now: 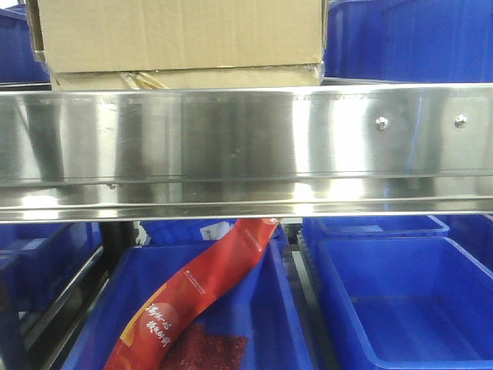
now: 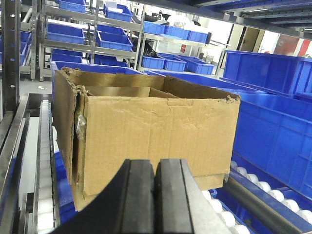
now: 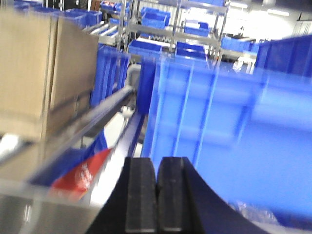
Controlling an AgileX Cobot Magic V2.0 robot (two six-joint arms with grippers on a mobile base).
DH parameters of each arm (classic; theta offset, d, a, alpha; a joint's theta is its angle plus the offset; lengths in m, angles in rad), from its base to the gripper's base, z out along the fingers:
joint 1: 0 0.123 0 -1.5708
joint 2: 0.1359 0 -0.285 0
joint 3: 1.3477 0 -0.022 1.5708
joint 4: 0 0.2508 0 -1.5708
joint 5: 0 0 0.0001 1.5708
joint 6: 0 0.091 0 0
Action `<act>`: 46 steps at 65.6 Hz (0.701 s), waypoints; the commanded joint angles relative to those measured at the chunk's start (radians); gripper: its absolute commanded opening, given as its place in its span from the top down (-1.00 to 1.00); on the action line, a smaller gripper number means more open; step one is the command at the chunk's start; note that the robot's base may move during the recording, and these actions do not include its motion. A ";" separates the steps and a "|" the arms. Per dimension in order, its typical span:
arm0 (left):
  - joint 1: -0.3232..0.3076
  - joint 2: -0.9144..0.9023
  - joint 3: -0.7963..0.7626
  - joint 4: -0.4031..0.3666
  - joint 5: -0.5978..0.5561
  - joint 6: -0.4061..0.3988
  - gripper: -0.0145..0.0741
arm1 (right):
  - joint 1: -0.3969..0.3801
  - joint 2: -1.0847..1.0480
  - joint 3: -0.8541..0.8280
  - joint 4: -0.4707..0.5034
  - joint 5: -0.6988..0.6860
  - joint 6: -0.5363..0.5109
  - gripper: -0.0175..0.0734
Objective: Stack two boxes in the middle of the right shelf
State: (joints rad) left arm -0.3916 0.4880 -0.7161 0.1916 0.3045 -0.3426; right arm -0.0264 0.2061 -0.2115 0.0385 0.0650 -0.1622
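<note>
The box [image 1: 181, 38] rests on the shelf [image 1: 246, 146] at left, just behind the silver rail. Left gripper [image 2: 157, 195]: pads pressed together, empty, facing the box. Right gripper [image 3: 157, 195]: pads pressed together, beside blue bins [image 3: 219, 126].

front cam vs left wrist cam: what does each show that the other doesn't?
Only the front view: the shelf's shiny metal front rail with its two screws, and below it a red printed package lying in a blue bin.

Only the left wrist view: the left pincer, jaws closed together with nothing between them, the box's open top with torn flaps, the white rollers it rests on, and distant racks of blue bins.

Both: the brown cardboard box and blue bins around it.
</note>
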 commanded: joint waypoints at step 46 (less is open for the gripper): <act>0.001 -0.005 -0.003 -0.002 -0.033 0.002 0.89 | -0.006 -0.206 0.211 0.009 -0.075 0.073 0.97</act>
State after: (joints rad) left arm -0.3894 0.4880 -0.7161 0.1916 0.2976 -0.3426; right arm -0.0281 0.0039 -0.0019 0.0427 0.0145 -0.0921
